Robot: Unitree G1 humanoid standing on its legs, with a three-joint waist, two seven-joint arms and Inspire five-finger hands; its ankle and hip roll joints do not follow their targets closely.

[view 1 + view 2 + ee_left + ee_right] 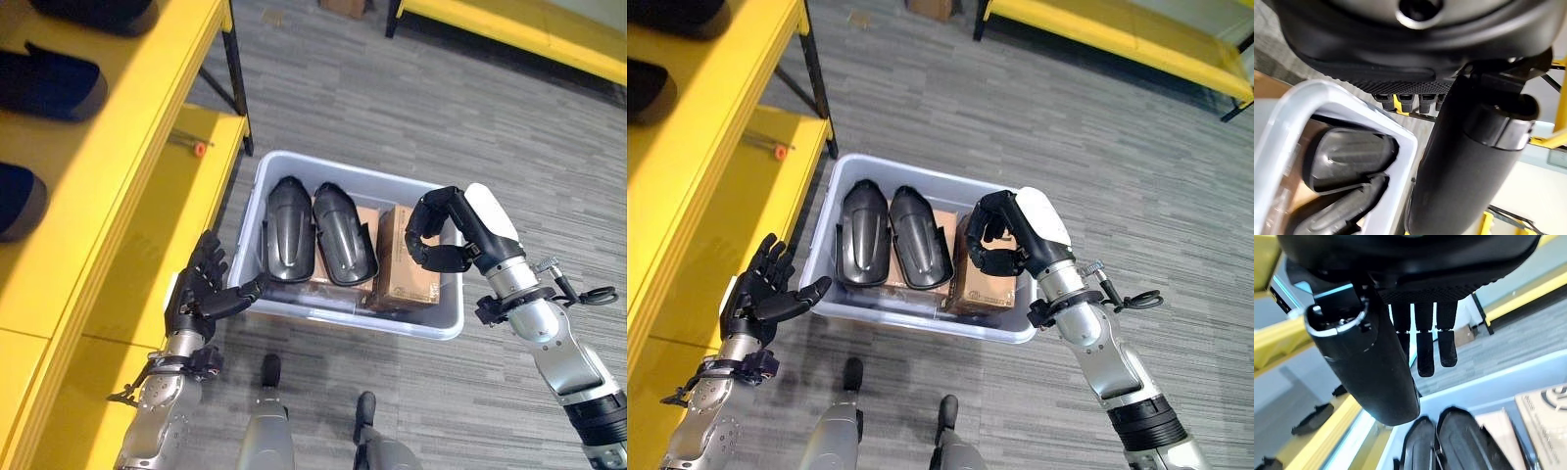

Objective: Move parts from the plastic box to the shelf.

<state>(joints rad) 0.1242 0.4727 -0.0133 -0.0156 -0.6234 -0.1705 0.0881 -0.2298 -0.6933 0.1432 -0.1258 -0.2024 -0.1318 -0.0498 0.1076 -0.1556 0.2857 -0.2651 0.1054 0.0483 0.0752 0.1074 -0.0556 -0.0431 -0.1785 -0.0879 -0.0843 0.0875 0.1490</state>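
**Ana:** Dark fingers spread on the left hand (201, 284), open and empty, thumb just touching the near-left corner of the plastic box (446, 318). It sits between the box and the yellow shelf (118, 196).

**Ben:** And the right hand (441, 235)?

**Ana:** Hovering over the right side of the box, above the cardboard carton (407, 259). Fingers curled inward, relaxed in its wrist view, nothing held between them.

**Ben:** So where are the parts?

**Ana:** Two black moulded parts (315, 233) lie side by side in the left half of the box, on another carton. Their long axes run near to far, rounded ends toward the far wall.

**Ben:** Which hand is closer?

**Ana:** I'd say the left. The parts lie just to its right, across the box wall, and the left-hand part (290, 230) is nearest it. The right hand would have to cross the carton to reach the right-hand part (342, 235).

**Ben:** Shelf side?

**Ana:** Also left, with dark parts (49, 83) already lying on the upper level. So a lift likely wants a grip across a part's narrow width, then a swing left.
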